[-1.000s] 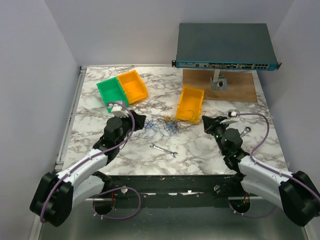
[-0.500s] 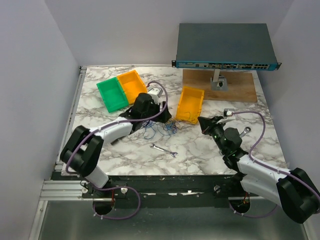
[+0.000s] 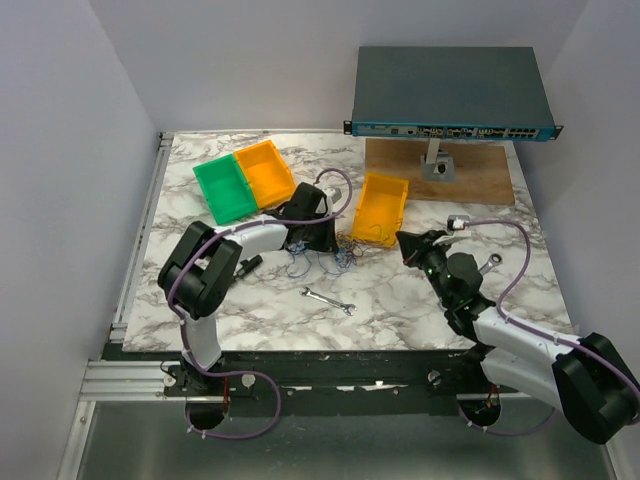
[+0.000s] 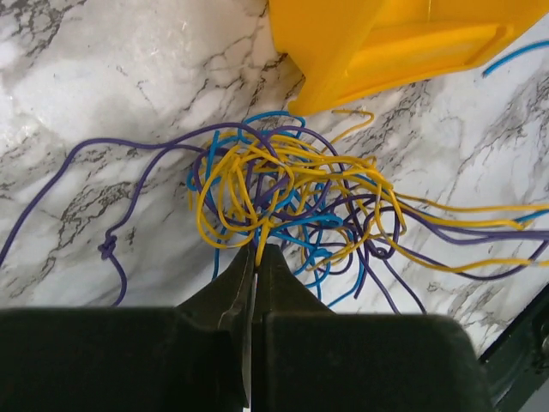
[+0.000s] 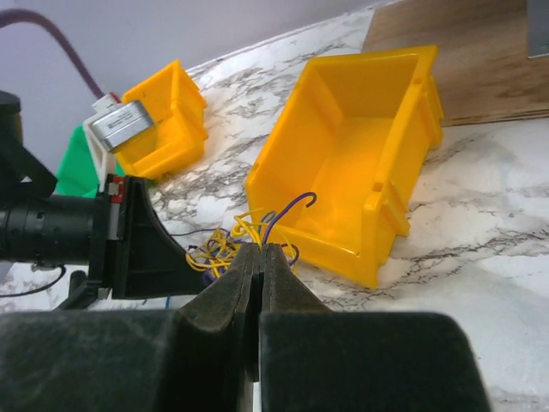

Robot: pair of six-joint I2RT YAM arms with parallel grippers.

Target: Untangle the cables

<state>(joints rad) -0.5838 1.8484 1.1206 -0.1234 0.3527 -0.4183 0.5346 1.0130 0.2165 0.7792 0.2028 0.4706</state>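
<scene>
The left arm point(image 3: 235, 240) is bending sharply at its elbow and reaching low toward the right side. The left gripper point(image 4: 256, 253) is pressing its two fingers together, with no gap between them. The right arm point(image 3: 500, 330) is stretching forward and leftward, but higher. The right gripper point(image 5: 260, 251) is likewise pressing its fingers together.

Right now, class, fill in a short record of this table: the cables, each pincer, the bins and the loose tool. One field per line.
cables: one tangle of yellow, blue and purple strands on the marble table, beside the yellow bin
left pincer: shut, a yellow strand nipped at its tips
right pincer: shut, pointing at the tangle
other bins: green bin and second yellow bin, side by side, far left
wrench: flat on the table, untouched
</scene>
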